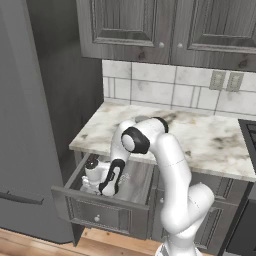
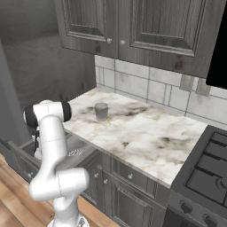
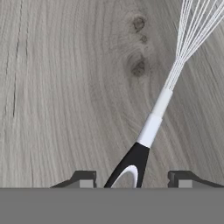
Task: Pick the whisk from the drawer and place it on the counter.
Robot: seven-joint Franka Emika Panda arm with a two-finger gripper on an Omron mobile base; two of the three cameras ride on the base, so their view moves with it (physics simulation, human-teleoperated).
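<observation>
Fingertips (image 3: 85, 178) of the tool (image 3: 133, 179) straddle the whisk (image 3: 151, 129) handle, spread wide, nothing gripped yet; the whisk lies flat on the drawer (image 1: 100, 214) floor. Grasping step, by my read: sink a touch, pinch, lift straight up. Drawer walls crowd low down, and the bench (image 1: 210, 145) edge overhangs behind; its top looks roomy.

Both base views look forward and down over the white marble-look bench (image 1: 210, 142) (from opposite sides) — the hand view hangs close above the grey wood-grain drawer (image 3: 65, 87) floor.
</observation>
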